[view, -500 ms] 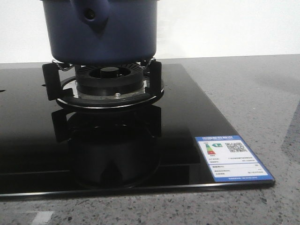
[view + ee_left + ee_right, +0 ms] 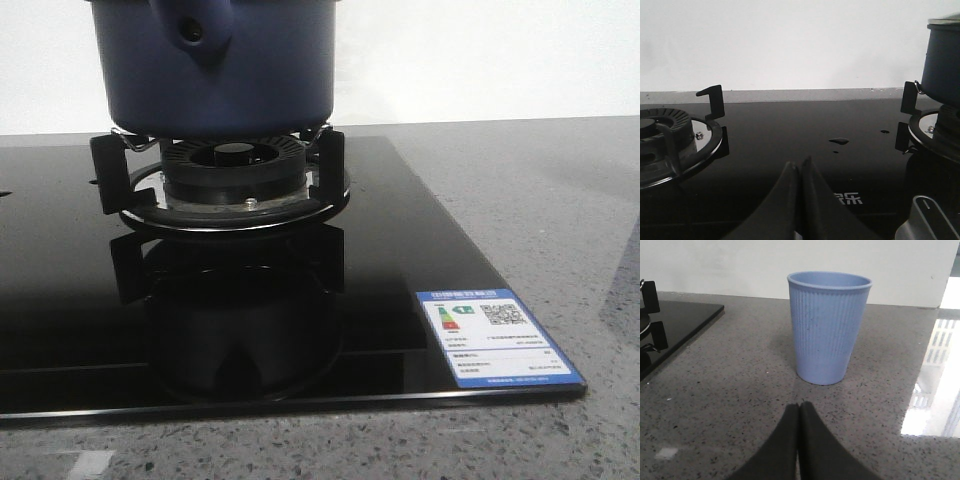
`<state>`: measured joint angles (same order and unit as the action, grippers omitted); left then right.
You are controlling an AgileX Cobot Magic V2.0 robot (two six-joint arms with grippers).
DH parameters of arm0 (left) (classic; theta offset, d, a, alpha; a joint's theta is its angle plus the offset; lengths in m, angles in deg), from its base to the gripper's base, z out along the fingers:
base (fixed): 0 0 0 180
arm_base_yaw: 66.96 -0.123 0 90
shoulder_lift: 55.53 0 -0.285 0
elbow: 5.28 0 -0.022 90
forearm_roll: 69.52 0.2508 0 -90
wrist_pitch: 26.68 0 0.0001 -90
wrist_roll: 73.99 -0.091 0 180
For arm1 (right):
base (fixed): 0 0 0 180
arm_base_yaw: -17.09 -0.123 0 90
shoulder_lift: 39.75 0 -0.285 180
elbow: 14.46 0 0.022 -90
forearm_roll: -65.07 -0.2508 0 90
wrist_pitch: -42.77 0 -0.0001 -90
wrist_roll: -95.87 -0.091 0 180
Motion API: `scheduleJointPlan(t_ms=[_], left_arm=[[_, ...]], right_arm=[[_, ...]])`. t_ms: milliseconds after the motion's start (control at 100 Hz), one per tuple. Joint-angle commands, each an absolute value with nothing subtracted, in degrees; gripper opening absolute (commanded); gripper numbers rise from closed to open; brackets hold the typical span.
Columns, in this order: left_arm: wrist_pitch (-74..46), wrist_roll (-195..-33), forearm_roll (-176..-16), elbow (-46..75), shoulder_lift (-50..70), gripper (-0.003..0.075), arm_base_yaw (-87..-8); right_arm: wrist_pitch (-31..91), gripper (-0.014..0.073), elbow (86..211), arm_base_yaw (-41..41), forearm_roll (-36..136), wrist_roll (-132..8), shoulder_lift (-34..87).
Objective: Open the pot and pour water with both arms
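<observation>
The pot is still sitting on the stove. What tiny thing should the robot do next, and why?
Probably open the left hand and lift it toward the pot. Both hands are shut and empty, the left low over the black stove top, the right hand facing the pale blue cup. The pot rests untouched on its burner, so nothing can be opened or poured yet.

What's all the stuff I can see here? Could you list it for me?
pot: one, dark navy, on the burner stand
burner under pot: one, black, on the glass hob
second burner: one, black, empty, on the same hob
hob: one, black glass, set in the counter
label: one, blue and white, hob's near right corner
cup: one, pale blue, ribbed, upright on the counter
counter: grey speckled stone
left pincer: black, shut, over the hob
right pincer: black, shut, before the cup
</observation>
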<state>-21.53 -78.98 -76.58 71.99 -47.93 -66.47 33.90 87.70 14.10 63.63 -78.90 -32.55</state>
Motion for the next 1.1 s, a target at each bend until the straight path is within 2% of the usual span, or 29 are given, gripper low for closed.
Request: scheduleJointPlan(t_ms=[0,640,1090], left_arm=[[-25.6,-78.6,-77.0,72.5,-49.6,-0.0020,-66.0],[-26.1,-78.6,-77.2,72.5,-49.6,-0.0020,-66.0],[-27.6,-78.6,-96.9,72.5,-49.6,-0.0020,-66.0]], right_arm=[[38.9,-0.0050,86.3,14.2,64.2,-78.5,-33.6],[40.4,-0.0050,86.3,14.2,63.7,-78.5,-33.6],[45.5,-0.0050,86.3,14.2,48.4,-79.3,-33.6]])
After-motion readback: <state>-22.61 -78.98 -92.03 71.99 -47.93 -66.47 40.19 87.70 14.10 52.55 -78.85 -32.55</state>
